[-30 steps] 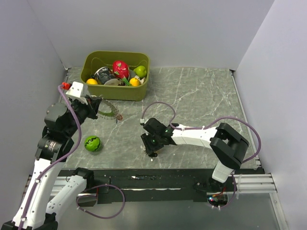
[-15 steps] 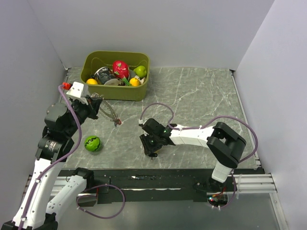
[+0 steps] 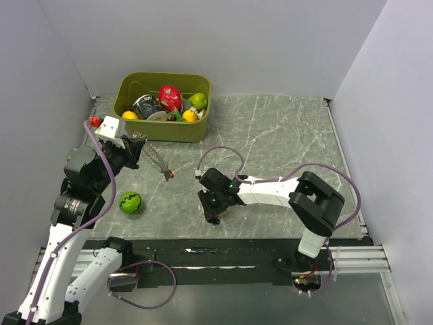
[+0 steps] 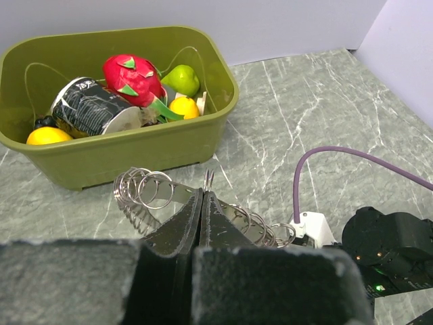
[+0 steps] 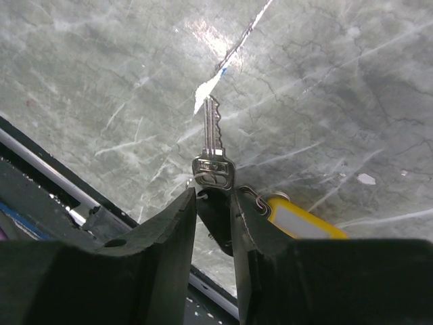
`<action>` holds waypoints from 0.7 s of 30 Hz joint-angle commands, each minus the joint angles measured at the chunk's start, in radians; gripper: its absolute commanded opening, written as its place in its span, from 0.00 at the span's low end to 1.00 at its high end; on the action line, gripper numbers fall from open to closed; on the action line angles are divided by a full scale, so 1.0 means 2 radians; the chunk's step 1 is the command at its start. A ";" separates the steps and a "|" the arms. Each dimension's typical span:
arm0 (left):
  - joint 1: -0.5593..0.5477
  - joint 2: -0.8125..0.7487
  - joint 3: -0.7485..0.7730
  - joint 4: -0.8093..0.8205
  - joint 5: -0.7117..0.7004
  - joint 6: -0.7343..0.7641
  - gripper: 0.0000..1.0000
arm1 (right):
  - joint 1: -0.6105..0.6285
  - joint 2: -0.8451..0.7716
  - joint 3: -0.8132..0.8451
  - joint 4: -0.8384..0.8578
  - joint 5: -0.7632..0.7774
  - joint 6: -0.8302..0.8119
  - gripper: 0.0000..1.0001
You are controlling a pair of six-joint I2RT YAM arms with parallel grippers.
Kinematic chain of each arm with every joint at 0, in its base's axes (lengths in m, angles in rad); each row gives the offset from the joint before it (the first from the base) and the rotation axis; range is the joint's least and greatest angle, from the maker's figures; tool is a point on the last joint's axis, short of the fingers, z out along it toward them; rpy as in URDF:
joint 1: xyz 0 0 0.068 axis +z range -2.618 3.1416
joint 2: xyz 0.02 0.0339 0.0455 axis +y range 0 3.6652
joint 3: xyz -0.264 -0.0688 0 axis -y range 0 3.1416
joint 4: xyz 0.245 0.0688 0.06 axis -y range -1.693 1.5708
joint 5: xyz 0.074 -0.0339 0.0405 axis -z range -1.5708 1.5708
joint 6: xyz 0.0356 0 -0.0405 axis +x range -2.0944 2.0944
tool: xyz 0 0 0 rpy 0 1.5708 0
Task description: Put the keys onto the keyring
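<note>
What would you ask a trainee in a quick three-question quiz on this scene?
1. True or false: the keys at the right gripper lie inside the bin.
2. What does the left gripper pinch? A a spoon; B the keyring; C a sponge.
3. Fill in: the tag beside the keys is ___ in colour.

Key: 1 false, they are over the bare table; 2 B; 3 yellow.

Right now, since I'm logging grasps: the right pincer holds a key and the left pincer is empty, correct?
Not quite. The left pincer is shut on the keyring, as the left wrist view shows. The right pincer does not hold a key yet.
</note>
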 commanded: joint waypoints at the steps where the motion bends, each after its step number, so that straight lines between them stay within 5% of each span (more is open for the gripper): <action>1: 0.002 -0.006 0.006 0.041 0.011 -0.005 0.01 | 0.012 0.004 0.026 -0.009 0.028 -0.006 0.35; 21: 0.002 -0.012 0.000 0.041 0.012 -0.005 0.01 | 0.066 0.034 0.094 -0.083 0.111 -0.027 0.43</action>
